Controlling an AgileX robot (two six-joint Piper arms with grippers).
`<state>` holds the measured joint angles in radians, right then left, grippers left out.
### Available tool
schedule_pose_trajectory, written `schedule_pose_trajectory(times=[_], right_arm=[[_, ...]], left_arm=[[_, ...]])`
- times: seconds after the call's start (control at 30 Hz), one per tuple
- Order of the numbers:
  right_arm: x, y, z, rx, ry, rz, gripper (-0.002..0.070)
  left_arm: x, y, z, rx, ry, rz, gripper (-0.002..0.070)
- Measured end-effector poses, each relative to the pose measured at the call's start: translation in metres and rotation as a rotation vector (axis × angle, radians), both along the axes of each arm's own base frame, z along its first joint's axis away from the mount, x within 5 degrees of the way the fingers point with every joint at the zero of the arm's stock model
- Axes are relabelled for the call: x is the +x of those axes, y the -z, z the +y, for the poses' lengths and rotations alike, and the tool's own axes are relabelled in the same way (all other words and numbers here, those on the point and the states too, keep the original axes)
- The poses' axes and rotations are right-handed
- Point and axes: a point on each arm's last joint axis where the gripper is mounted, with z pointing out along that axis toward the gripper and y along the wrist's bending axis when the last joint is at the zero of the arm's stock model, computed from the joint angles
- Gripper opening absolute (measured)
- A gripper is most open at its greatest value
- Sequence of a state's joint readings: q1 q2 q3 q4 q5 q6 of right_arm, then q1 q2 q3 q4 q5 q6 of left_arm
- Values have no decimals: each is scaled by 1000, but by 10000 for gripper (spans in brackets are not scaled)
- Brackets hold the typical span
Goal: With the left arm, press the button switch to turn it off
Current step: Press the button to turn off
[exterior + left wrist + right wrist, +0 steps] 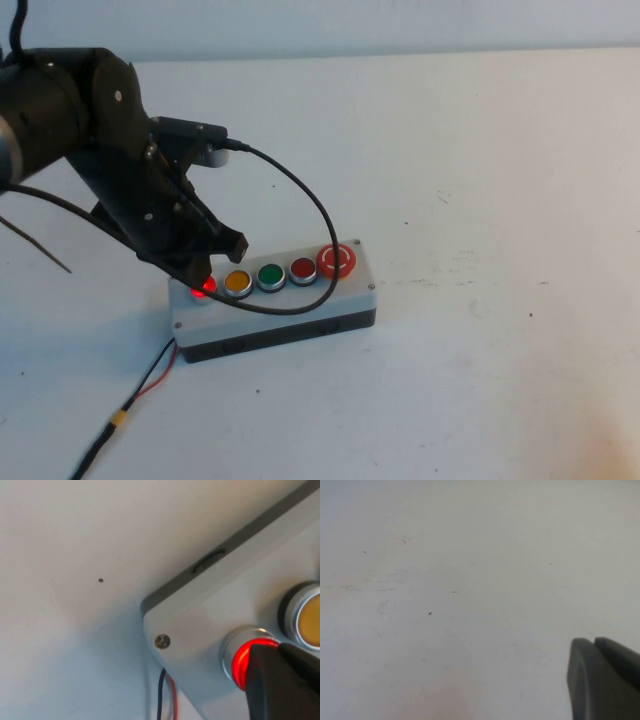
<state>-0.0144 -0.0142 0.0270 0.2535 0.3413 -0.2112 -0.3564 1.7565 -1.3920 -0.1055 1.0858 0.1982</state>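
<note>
The left hand point(203, 268) presses its closed fingertips on the glowing button switch point(205, 288), half hiding it at the grey box's point(330, 300) left end. Beside it sits the yellow button point(238, 282). The right hand point(605, 680), fingers together, holding nothing, hangs over bare desk point(445, 580).

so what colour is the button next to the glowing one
Yellow button, clearest in the high view; left gripper sits on the button switch.

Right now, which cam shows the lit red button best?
Left wrist view: the red button sits at the lower right, glowing, with the left gripper on it. High view shows only a small glow under the arm. Right wrist view shows bare table and the right gripper.
</note>
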Motion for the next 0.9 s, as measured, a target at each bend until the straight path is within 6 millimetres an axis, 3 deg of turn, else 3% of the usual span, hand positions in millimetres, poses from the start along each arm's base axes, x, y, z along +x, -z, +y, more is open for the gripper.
schedule_pose_trajectory(times=[0.9], right_arm=[[0, 0, 0, 0, 0, 0, -16]], left_arm=[[12, 9, -5, 10, 16, 17, -2]])
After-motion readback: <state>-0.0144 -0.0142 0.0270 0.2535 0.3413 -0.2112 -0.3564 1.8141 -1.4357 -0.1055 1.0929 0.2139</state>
